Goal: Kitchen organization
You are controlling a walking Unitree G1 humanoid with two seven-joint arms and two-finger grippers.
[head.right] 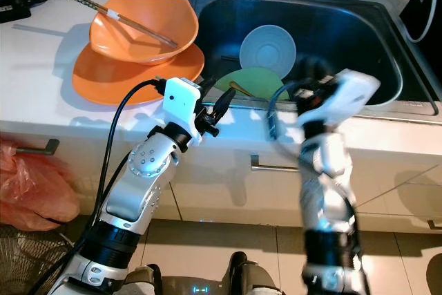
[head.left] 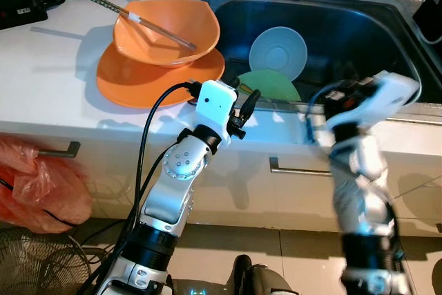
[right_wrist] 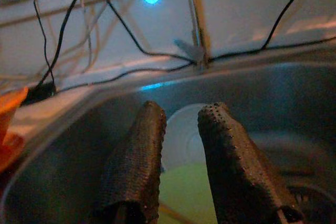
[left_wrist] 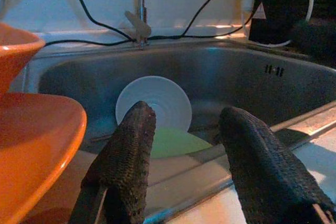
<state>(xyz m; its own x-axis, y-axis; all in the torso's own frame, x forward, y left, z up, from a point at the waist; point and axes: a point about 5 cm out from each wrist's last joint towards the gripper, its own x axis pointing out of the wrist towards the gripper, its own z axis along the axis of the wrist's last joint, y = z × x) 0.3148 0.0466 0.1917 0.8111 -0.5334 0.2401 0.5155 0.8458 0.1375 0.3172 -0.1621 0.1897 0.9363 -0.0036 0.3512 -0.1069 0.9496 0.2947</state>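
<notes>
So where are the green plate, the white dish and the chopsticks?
green plate (head.left: 273, 86), left eye view, on its flat face in the sink.
white dish (head.left: 277, 50), left eye view, on its round middle.
chopsticks (head.left: 141, 21), left eye view, mid-length, across the orange bowl.

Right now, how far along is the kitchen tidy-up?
Done: nothing clearly. An orange bowl with chopsticks across it sits on an orange plate on the white counter.
In hand: nothing. Left gripper and right gripper are at the steel sink's front edge, jaws open.
Left: pale blue dish and green plate in the sink.
</notes>
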